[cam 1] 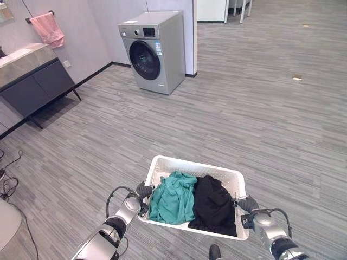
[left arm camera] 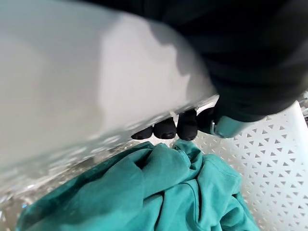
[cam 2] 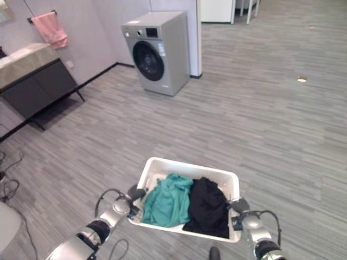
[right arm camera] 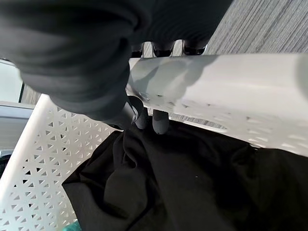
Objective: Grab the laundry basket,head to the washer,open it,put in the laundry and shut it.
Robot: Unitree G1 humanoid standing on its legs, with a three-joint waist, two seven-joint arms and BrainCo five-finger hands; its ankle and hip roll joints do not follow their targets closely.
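You have the white laundry basket (cam 1: 162, 165) held up just in front of you, one hand on each short end, and everything else sits out beyond it. Your left hand (cam 1: 144, 190) is on the basket's left rim, and the left wrist view shows its dark fingertips (left arm camera: 166, 129) curled over the rim's edge and pointing down into the basket, so it is clamped on the basket. Your right hand (cam 1: 247, 204) is on the right rim, and the right wrist view shows its fingers (right arm camera: 160, 121) hooked round the white rim in the same way, gripping it. Inside the basket a teal garment (cam 1: 173, 197) lies heaped on the left half, touching the black garment (cam 1: 213, 206) piled on the right half; the black one lies inside the basket's near edge. Beyond the basket runs a stretch of grey plank floor (cam 1: 244, 119). Well past the basket and a little to its left the silver washer (cam 1: 152, 51) stands against the wall, its round dark door (cam 1: 145, 60) shut. Further left of the basket, along the side wall, stands a dark cabinet (cam 1: 35, 81) with a pale stone top, and a pink towel (cam 1: 47, 30) hangs on a rail above it.
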